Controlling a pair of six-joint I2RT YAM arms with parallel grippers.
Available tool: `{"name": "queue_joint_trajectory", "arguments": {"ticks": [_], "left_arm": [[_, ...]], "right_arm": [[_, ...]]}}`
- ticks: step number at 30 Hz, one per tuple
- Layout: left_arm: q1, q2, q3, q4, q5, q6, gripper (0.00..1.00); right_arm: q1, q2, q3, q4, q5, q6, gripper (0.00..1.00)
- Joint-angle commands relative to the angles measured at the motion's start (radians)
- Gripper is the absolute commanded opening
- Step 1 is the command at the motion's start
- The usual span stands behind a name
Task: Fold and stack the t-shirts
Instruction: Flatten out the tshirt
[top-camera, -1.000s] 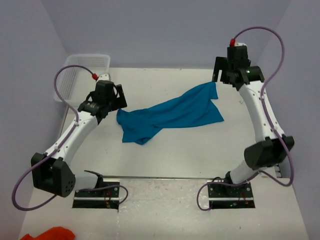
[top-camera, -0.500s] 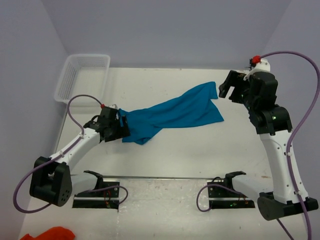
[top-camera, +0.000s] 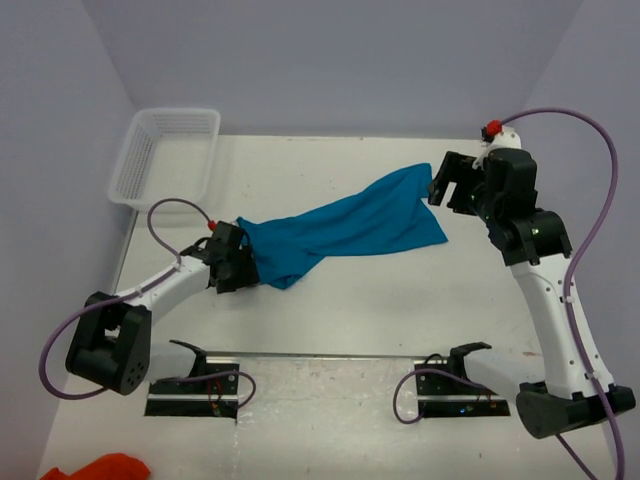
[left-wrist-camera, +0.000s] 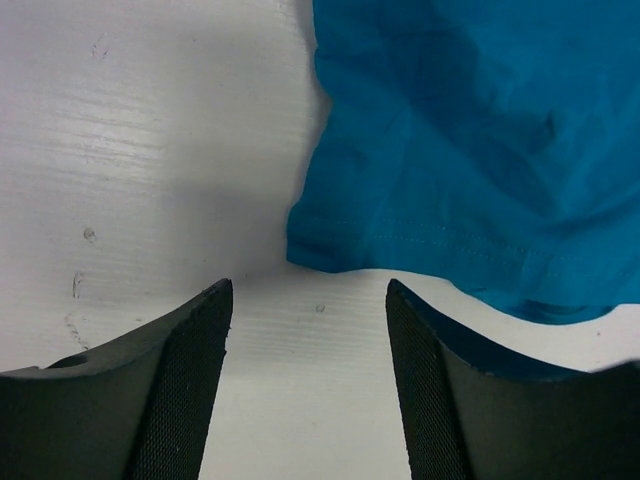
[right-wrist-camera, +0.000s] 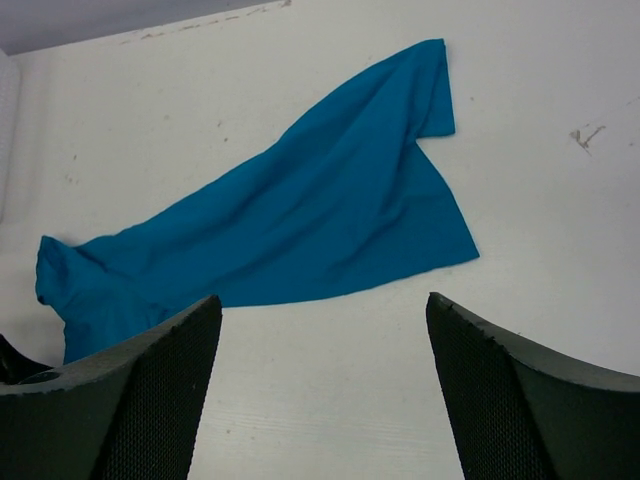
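A teal-blue t-shirt (top-camera: 345, 228) lies crumpled and stretched out across the middle of the white table. My left gripper (top-camera: 243, 263) is low at the shirt's left end, open, with bare table between its fingers. In the left wrist view the shirt's stitched hem (left-wrist-camera: 420, 245) lies just ahead of the open gripper (left-wrist-camera: 310, 300). My right gripper (top-camera: 447, 183) is raised beside the shirt's far right corner, open and empty. In the right wrist view the whole shirt (right-wrist-camera: 300, 225) shows beyond the gripper (right-wrist-camera: 320, 310).
A white mesh basket (top-camera: 165, 152) stands at the table's far left corner. An orange-red cloth (top-camera: 100, 467) lies at the bottom left, off the table. The arm bases (top-camera: 195, 385) sit at the near edge.
My left gripper has dropped and moved toward the near side to the shirt's left end. My right arm swung right, then came back toward the shirt's far right corner.
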Motion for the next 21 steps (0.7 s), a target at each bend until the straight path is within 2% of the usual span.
{"name": "queue_joint_trajectory", "arguments": {"ticks": [1, 15, 17, 21], "left_arm": [[-0.017, 0.029, 0.029, 0.056, -0.046, -0.014, 0.64], [-0.022, 0.167, 0.083, 0.098, -0.087, 0.003, 0.59], [-0.022, 0.172, 0.073, 0.097, -0.086, 0.007, 0.53], [-0.03, 0.164, 0.046, 0.094, -0.084, 0.012, 0.51]], "right_arm": [[0.017, 0.022, -0.013, 0.01, 0.03, 0.013, 0.83], [0.02, 0.028, -0.004, 0.015, 0.046, -0.004, 0.83], [0.02, 0.023, 0.007, 0.012, 0.052, -0.006, 0.83], [0.02, 0.029, 0.032, 0.003, 0.064, -0.006, 0.84]]}}
